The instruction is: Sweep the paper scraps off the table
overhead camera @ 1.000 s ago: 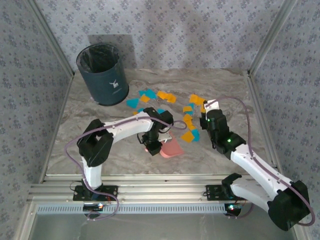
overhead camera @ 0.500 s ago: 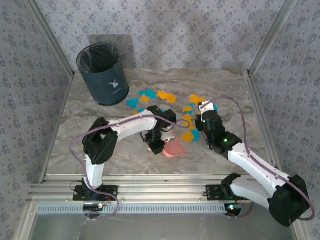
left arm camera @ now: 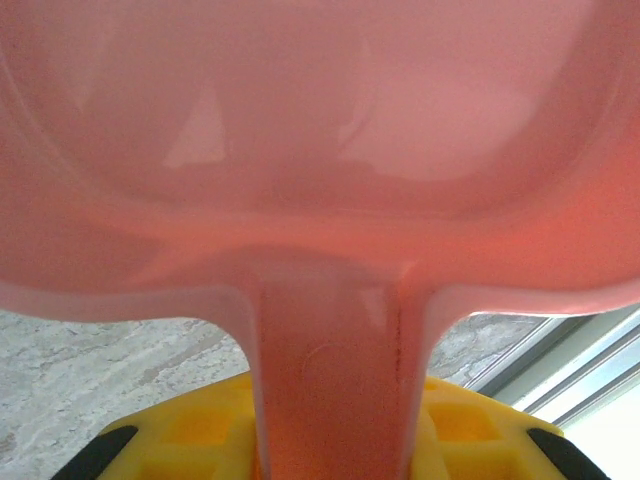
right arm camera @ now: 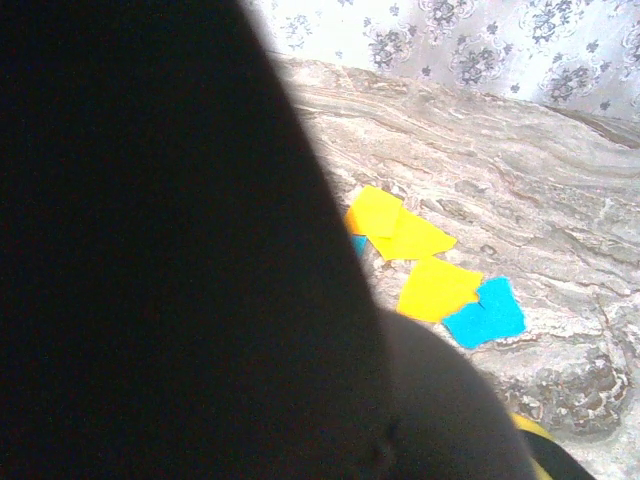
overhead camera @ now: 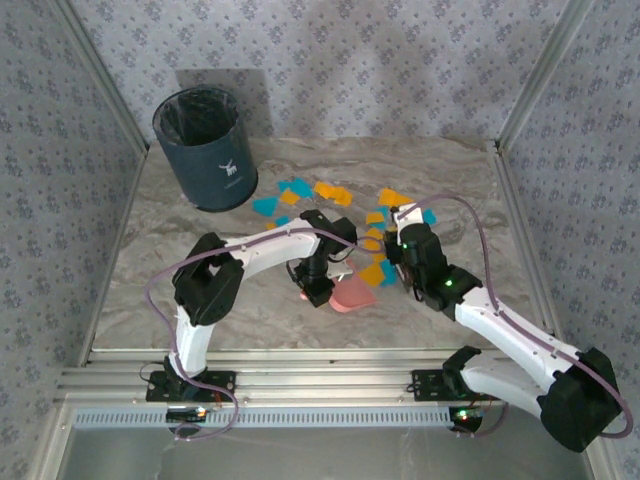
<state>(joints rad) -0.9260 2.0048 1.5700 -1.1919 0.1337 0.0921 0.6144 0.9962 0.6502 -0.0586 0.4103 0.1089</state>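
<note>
Your left fingers (left arm camera: pixel 190 435) pinch the pink dustpan (overhead camera: pixel 352 295) by its handle, just beside the orange and teal paper scraps (overhead camera: pixel 335 193) strewn mid-way across the table (overhead camera: pixel 180 260). Your right fingers (overhead camera: pixel 397 250) are slightly apart, above the scraps.

bin (overhead camera: pixel 203 150): far-left corner of the bench (overhead camera: pixel 180 290)
dustpan (overhead camera: pixel 352 295): on the bench, near the middle
paper scraps (overhead camera: pixel 330 192): on the bench, right of the bin, behind the dustpan

Orange and blue paper scraps (right arm camera: pixel 438 287) lie on the table (right arm camera: pixel 520 170).
</note>
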